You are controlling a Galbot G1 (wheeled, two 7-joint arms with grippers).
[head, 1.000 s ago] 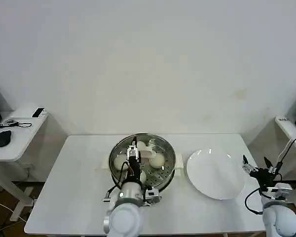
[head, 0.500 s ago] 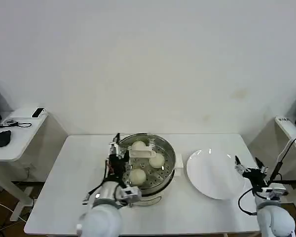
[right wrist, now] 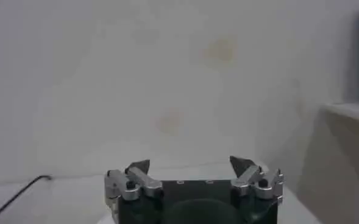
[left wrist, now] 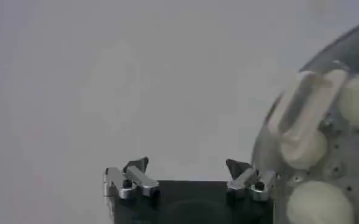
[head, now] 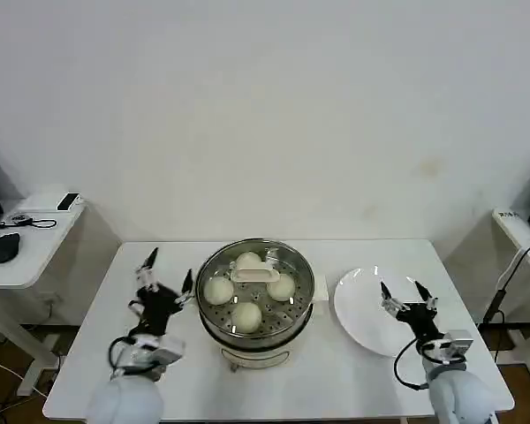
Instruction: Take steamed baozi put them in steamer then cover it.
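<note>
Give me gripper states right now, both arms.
Left gripper: open, empty, over the table left of the steamer.
Right gripper: open, empty, above the near-right rim of the white plate.

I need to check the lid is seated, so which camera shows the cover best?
The head view: the cover sits whole on the steamer. The left wrist view catches part of its rim and handle. The right wrist view faces a wall.

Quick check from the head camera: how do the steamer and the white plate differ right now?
The steamer is a deep shiny metal basket; the plate is flat and white. The steamer holds four baozi under the glass cover; the plate is bare. The steamer sits mid-table, the plate toward the robot's right, with the right gripper open above it. Both are round and rest on the table.
</note>
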